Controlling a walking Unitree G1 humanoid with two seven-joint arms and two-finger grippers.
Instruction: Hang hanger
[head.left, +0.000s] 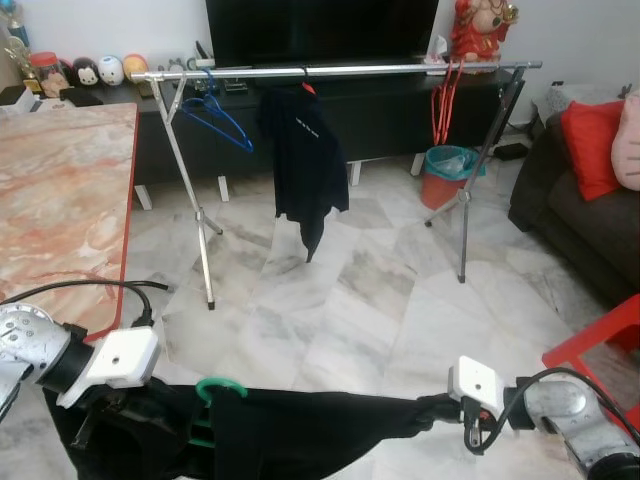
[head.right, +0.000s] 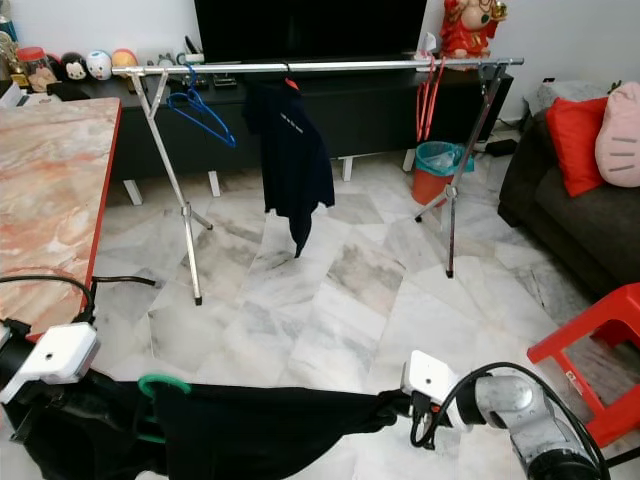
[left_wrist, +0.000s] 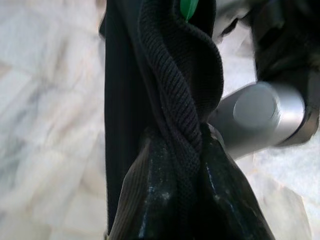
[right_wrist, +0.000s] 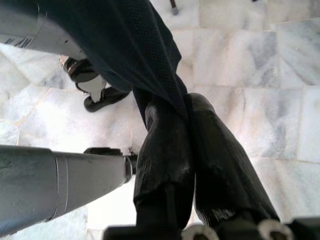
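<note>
Two grippers: each pinches one end of the black garment (head.left: 300, 435), stretched low at 6 o'clock.
Head view: green hanger (head.left: 215, 392) hook pokes up near the left gripper (head.left: 95, 425); rail (head.left: 330, 70) far off at 12 o'clock.
Left wrist: fingers (left_wrist: 150, 200) clamped shut on bunched cloth.
Right wrist: right gripper (right_wrist: 187, 145) closed on fabric.
Technique: likely keep cloth taut, walk closer, raise hook above rail between the blue hanger (head.left: 215, 115) and hung shirt (head.left: 305, 160).

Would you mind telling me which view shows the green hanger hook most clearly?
The left eye view: the green hanger hook curls up out of the black garment stretched between both grippers. The right eye view shows it much the same. The left wrist view catches a green sliver; the right wrist view shows cloth.
</note>
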